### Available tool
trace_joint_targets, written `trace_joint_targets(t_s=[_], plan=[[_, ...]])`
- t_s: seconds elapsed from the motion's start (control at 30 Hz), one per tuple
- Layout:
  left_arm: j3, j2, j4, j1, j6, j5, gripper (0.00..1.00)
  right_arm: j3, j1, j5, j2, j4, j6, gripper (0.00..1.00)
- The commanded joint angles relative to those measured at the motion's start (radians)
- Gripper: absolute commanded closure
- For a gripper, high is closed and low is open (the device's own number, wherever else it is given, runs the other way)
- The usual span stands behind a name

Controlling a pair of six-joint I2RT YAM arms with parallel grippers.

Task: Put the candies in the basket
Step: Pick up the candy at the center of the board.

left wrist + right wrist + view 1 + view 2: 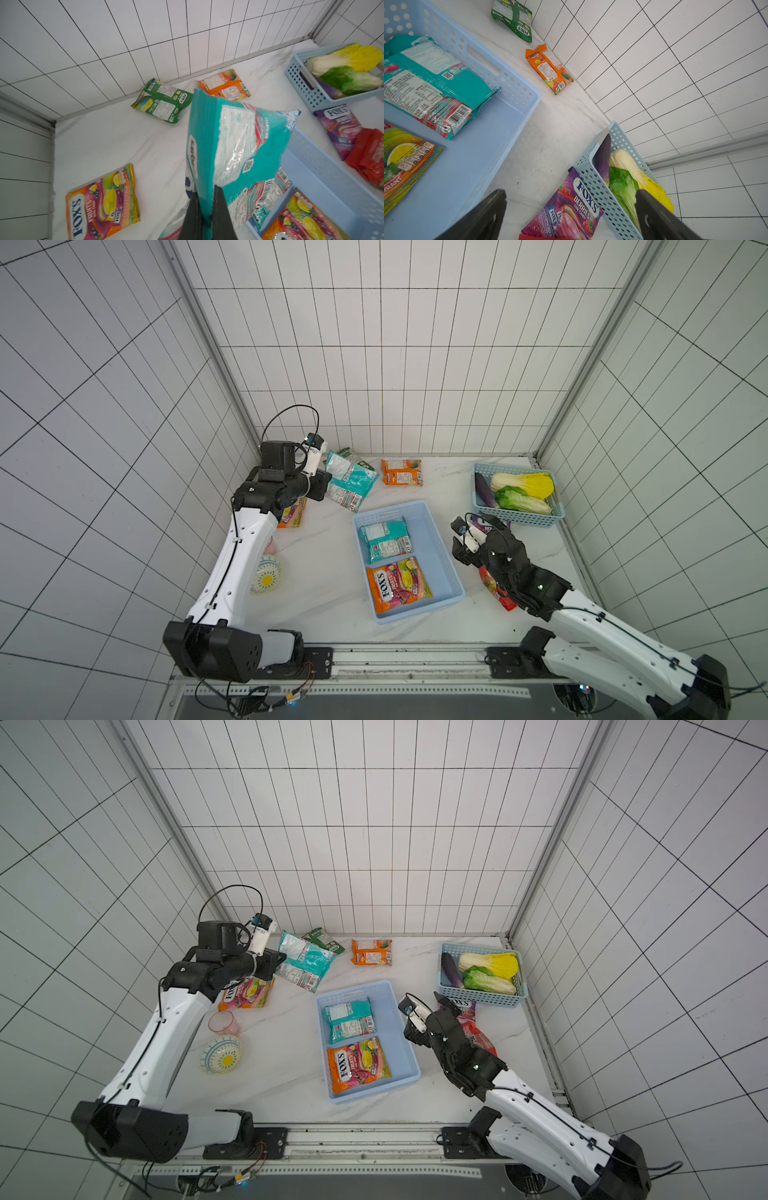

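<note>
Your left gripper is pinched tight on one edge of a teal bag. The bag looks lifted off the counter toward its far left corner, near the basket but not over it. Your right gripper stands wide and empty well above the counter near the purple FOXS bag. That bag lies between the basket and the smaller lattice basket of vegetables at the far right corner.

By my count two candies are done: a second teal bag and an orange FOXS bag lie flat inside the basket, at the middle of the counter.

Besides the bag in hand, five are left to you. A green bag and a small orange bag lie along the far edge. A FOXS fruits bag sits by the left edge under your left arm. The purple one is on the right with a red bag beside it. I judge you about a quarter of the way through, with the held bag next to go in
</note>
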Motion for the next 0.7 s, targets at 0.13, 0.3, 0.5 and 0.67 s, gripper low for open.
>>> trace_joint_targets(t_s=[0.13,0.3,0.5,0.67], plan=[[-0.112,-0.011,0.177,-0.008,-0.356,0.229,1.00,-0.026,-0.006,-0.058,-0.002,0.030,0.050,0.01],[-0.305,-0.051,0.389,0.035,-0.621,0.365,1.00,-0.044,-0.043,-0.111,0.004,0.080,0.135,0.01],[-0.560,-0.105,0.711,0.046,-0.901,0.416,1.00,0.006,-0.108,-0.228,0.029,0.050,0.356,0.01],[-0.702,-0.135,0.936,0.043,-1.043,0.408,1.00,0.104,-0.139,-0.353,0.093,0.023,0.571,0.01]])
